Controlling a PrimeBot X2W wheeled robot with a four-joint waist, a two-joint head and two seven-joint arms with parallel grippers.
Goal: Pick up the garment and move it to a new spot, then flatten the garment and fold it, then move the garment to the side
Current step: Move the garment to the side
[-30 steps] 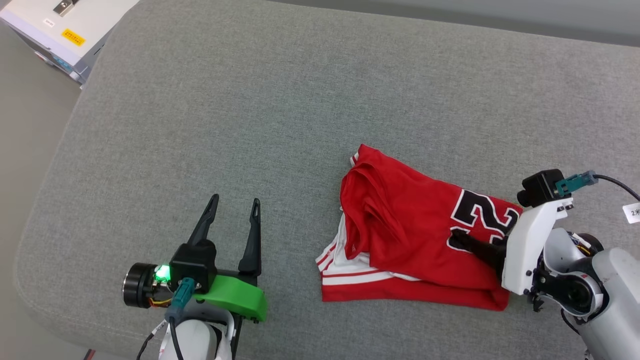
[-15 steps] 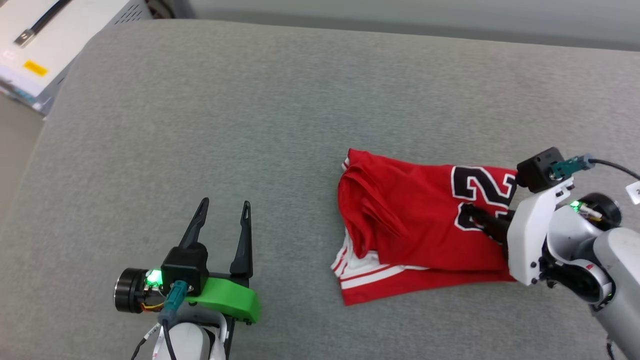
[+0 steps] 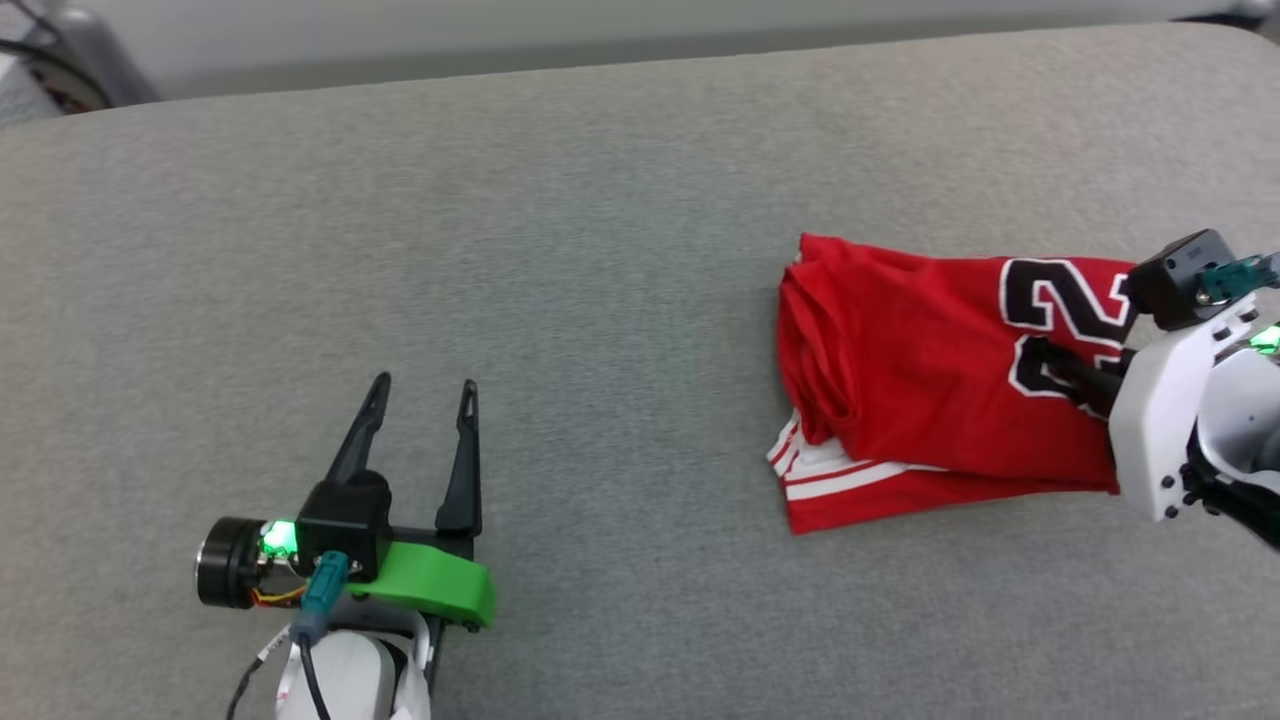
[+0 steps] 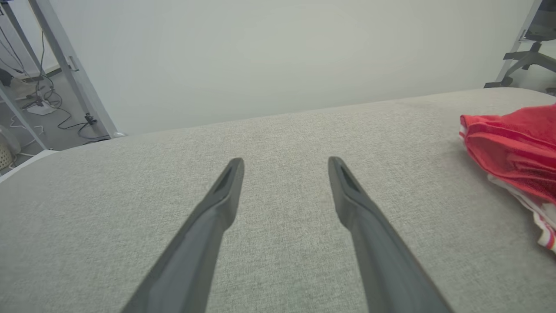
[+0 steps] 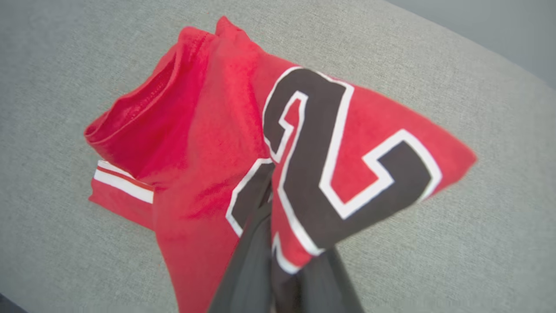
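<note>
The garment (image 3: 920, 400) lies folded at the right of the grey cushion (image 3: 600, 250), red with black-and-white block lettering and a white striped sleeve edge poking out at its front left. My right gripper (image 3: 1050, 355) is shut on its lettered right end, and in the right wrist view the garment (image 5: 208, 130) has a fold of cloth pinched between the fingers of that gripper (image 5: 282, 204). My left gripper (image 3: 424, 385) rests open at the lower left, well apart from the shirt. In the left wrist view that gripper (image 4: 285, 161) holds nothing, and the garment (image 4: 512, 143) sits at the right edge.
The cushion's rounded far-right corner (image 3: 1240, 40) is close to the shirt. Beyond the far edge are a pale wall, metal frame legs (image 4: 65, 65) with cables on the floor, and an office chair base (image 4: 530, 56).
The head camera has swung right. My right gripper has dragged the garment to the right, farther from the left gripper, which has moved too but stayed open.
</note>
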